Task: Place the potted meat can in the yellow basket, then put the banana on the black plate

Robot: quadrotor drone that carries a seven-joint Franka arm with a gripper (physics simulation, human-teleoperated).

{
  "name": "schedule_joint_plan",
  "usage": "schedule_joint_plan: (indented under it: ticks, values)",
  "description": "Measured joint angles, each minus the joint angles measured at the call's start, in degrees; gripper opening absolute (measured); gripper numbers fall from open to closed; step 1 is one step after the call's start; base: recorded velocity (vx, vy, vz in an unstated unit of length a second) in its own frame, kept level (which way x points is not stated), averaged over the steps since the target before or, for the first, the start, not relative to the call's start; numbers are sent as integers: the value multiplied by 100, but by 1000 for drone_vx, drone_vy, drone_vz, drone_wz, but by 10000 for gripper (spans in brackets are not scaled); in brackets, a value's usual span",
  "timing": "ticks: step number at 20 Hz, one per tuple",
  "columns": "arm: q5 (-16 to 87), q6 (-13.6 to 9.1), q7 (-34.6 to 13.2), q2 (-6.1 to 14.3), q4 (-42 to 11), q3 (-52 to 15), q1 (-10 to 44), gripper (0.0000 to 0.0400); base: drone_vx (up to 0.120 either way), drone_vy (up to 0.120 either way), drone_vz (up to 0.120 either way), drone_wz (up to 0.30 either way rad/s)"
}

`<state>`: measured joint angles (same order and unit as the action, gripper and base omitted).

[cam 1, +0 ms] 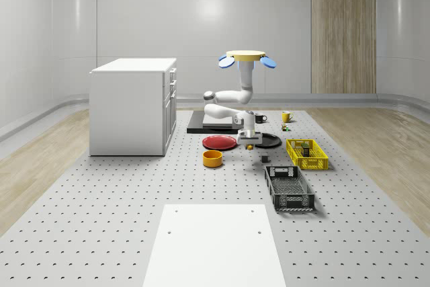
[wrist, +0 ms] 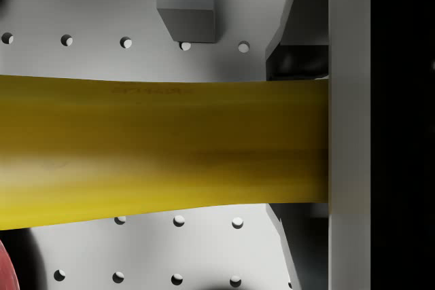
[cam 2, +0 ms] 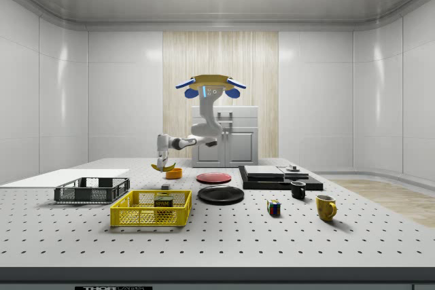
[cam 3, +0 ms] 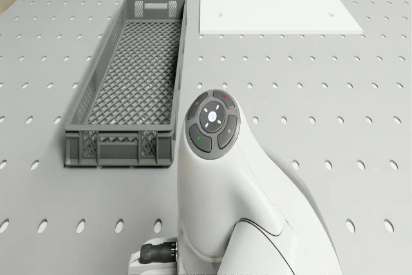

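The drone hovers above the table behind the plates, its white arm reaching down. My gripper is shut on the yellow banana, which hangs just above the table at the edge of the black plate on the whole-scene view's left. From the side, the gripper holds the banana near the orange bowl. The banana spans the wrist view. The potted meat can lies inside the yellow basket.
A red plate and the orange bowl lie beside the black plate. A grey basket sits in front of the yellow one. A white cabinet, a black slab, two mugs and a cube stand farther back.
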<state>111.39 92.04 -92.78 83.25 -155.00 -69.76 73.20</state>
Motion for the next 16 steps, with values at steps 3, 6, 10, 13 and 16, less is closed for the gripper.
schedule_joint_plan:
  ticks: [3,6,10,13,16]
  values:
    - [-10,-8,3,-1,-5,-12,-2,189,-120,120,0,0]
    - [-15,-12,4,-2,-7,-18,-3,189,-120,120,0,0]
    - [-18,-15,6,-4,-8,-22,-4,189,-120,120,0,0]
    - [-19,-17,6,-5,-9,-23,-5,189,-120,120,0,0]
    - [-19,-18,7,-6,-9,-23,-5,189,-120,120,0,0]
